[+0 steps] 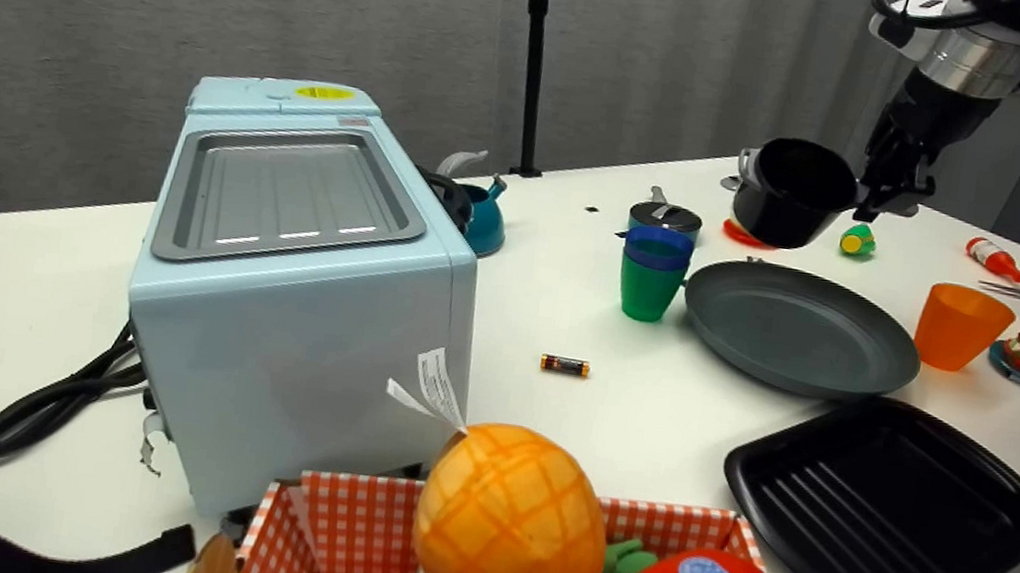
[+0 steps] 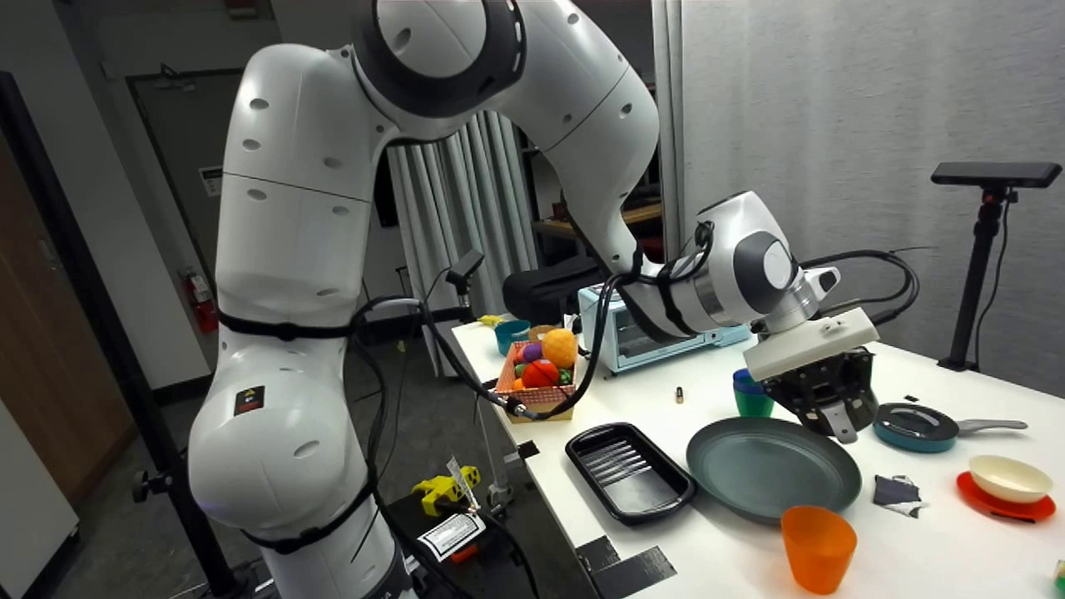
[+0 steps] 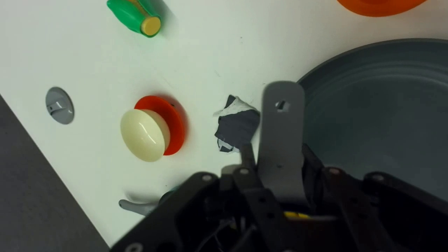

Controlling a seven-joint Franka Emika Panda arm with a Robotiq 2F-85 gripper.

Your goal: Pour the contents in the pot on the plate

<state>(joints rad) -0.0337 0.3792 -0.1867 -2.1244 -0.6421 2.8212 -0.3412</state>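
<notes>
- In an exterior view I see the plate (image 1: pixel 797 324) bare; pouring remains.
- The pot (image 1: pixel 792 192) hangs lifted at the plate's 12 o'clock; yellow contents (image 3: pixel 296 215), I judge, inside.
- At the pot's 3 o'clock, my gripper (image 3: pixel 279 159) pinches the grey handle (image 3: pixel 282 140).

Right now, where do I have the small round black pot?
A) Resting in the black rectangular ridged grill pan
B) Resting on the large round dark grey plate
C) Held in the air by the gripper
C: an exterior view shows the pot up off the white table, and the wrist view the gripper shut on its grey handle.
</notes>
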